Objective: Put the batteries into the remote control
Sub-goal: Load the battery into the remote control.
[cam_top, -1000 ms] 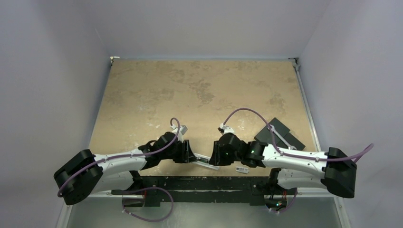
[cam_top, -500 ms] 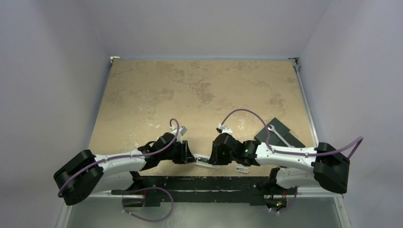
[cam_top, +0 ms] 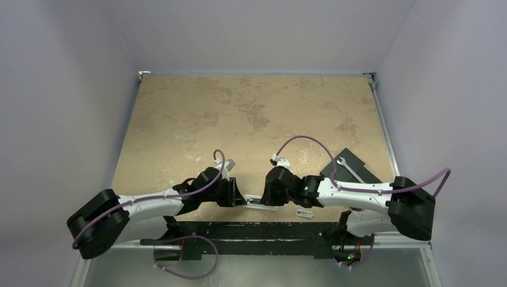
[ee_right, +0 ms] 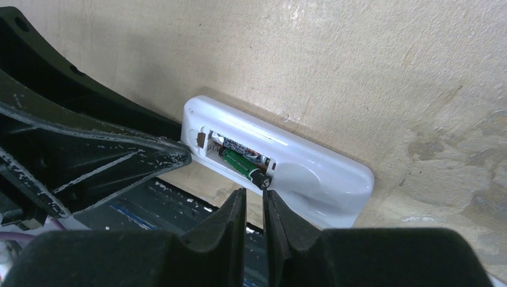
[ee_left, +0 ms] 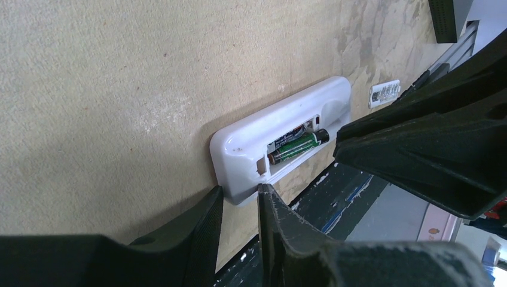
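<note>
The white remote control (cam_top: 261,201) lies back up at the table's front edge, between both grippers. Its compartment is uncovered, and green-and-black batteries (ee_left: 297,146) lie inside it; in the right wrist view one battery (ee_right: 245,161) has its dark end sticking out at the compartment's rim. My left gripper (ee_left: 240,190) has its tips closed around the rounded left end of the remote (ee_left: 239,140). My right gripper (ee_right: 255,194) hovers at the near edge of the remote (ee_right: 317,173), just below that battery end. Only a narrow slit shows between its jaws, with nothing in it.
A small white cover piece (cam_top: 305,213) lies on the table right of the remote, also showing in the left wrist view (ee_left: 384,92). Flat black objects (cam_top: 353,167) sit at the right edge of the table. The black front rail (cam_top: 251,230) runs directly beside the remote.
Both pairs of jaws have narrowed. The right arm has slid left toward the remote. The remote has turned from slightly askew to nearly parallel with the front edge.
</note>
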